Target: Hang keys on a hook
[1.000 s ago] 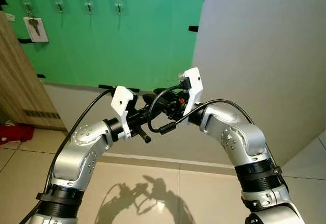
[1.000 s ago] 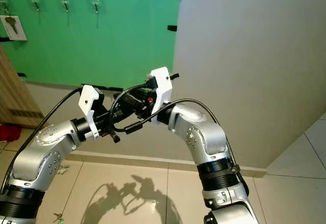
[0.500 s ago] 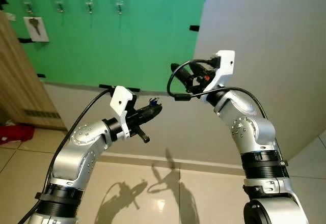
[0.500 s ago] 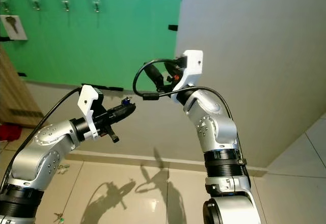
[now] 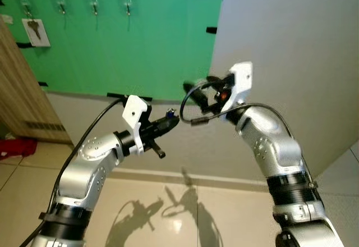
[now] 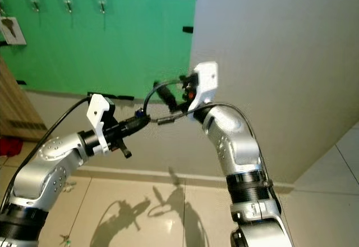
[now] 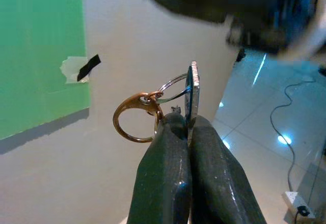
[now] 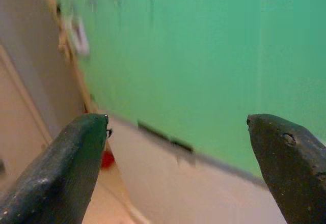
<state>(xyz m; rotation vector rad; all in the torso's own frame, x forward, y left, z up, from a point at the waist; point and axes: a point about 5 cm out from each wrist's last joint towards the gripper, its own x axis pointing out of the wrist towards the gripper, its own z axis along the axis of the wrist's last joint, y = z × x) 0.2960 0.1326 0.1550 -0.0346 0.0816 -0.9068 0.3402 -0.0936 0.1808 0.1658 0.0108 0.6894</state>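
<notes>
Green wall point(image 5: 151, 39) takes up the upper left of the frame, with a pale grey panel point(image 5: 291, 45) standing to its right and a tiled floor point(image 5: 168, 207) across the bottom. Along the top left of the green wall runs a row of small hooks point(image 5: 93, 4); the leftmost one already carries a key on a white card point(image 5: 33, 31), while the three to its right look free, so one of those is probably where the load is meant to go. Both silver arms are raised in the middle of the frame, well below and to the right of that row. At centre right, the right hand point(image 5: 196, 90) has its two black fingers point(image 8: 66, 168) spread wide with nothing between them, which suggests it has no part in the carrying now. Left of it, the left hand point(image 5: 168, 122) points up and rightward with its fingers pressed together on the keys point(image 7: 189, 94), held out in front where the head camera can watch them. In the left wrist view the bunch is a flat dark key seen edge-on, a thin silver split ring and a coppery clasp point(image 7: 133, 119) whose open loop juts clear of the fingertips, a sensible grip, since that loop is the part likely to slip over a hook.
</notes>
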